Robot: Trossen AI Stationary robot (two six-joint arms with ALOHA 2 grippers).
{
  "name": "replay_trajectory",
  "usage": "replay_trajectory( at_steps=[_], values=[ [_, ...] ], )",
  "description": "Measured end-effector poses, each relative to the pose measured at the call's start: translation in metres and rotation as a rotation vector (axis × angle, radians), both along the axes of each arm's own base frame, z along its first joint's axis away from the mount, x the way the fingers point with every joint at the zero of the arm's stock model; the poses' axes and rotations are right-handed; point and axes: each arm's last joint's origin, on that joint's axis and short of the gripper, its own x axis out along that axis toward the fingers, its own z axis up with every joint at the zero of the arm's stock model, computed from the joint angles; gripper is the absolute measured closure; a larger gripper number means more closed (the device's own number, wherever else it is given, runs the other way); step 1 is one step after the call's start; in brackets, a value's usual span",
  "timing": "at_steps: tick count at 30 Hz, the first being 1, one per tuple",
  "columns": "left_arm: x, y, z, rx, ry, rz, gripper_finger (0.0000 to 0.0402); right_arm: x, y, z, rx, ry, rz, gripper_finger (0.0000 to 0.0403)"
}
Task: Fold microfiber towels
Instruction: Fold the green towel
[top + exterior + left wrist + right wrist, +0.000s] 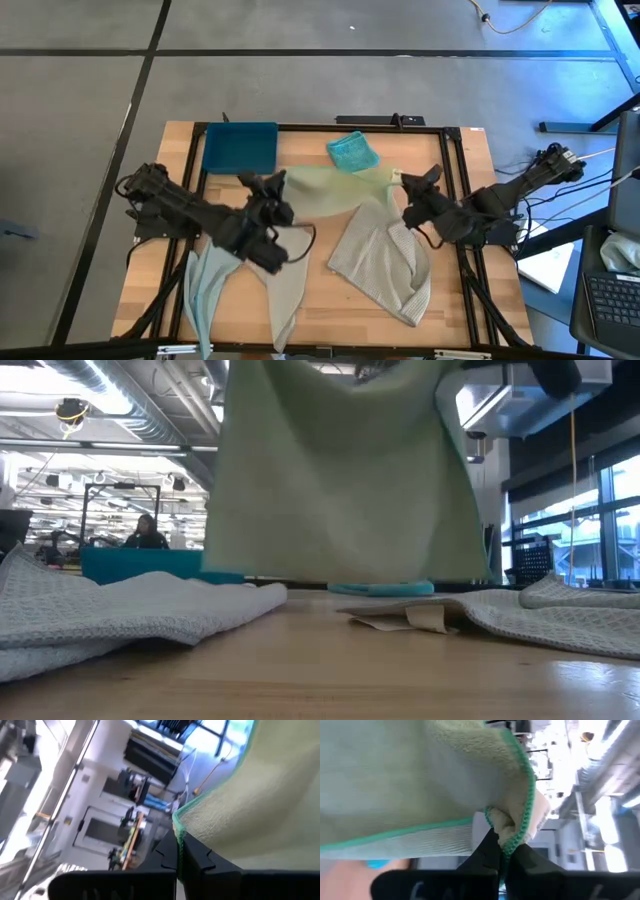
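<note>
The pale green towel (335, 188) is held stretched in the air between the two arms, over the far half of the table (470, 180), its long axis running parallel to the far edge. One top corner is pinched in the closed left gripper (272, 186), the other in the closed right gripper (408, 184); the wrist views show each corner clamped between dark fingers (492, 851). From the low view the cloth is seen hanging clear of the tabletop.

Neither arm is nearer; the towel lies directly between them, so the coming fold is judged to depend on both corners being lowered together.

The dark blue tray (240, 146) sits at the far left corner, and nothing can be made out inside it. A teal towel (352, 151) lies by the far edge. A grey towel (382, 262) and a pale blue towel (205, 290) lie toward the near edge.
</note>
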Motion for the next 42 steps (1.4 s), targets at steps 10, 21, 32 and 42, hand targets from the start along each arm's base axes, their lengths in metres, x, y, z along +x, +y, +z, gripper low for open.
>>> replay_trajectory(
  at_steps=[10, 21, 32, 42],
  values=[
    [-0.026, 0.021, 0.030, -0.053, -0.078, 0.024, 0.0401, -0.028, -0.014, 0.027, 0.137, -0.160, 0.079, 0.0392],
    [-0.061, 0.041, 0.016, -0.216, -0.132, 0.056, 0.0402, -0.047, -0.024, 0.034, 0.445, -0.317, 0.197, 0.0391],
    [-0.064, 0.047, 0.010, -0.111, -0.156, 0.075, 0.0402, -0.022, -0.017, 0.004, 0.684, -0.088, 0.265, 0.0391],
    [-0.058, 0.073, 0.013, 0.028, -0.109, 0.188, 0.0402, 0.004, -0.043, 0.010, 0.184, -0.019, 0.056, 0.0391]
  ],
)
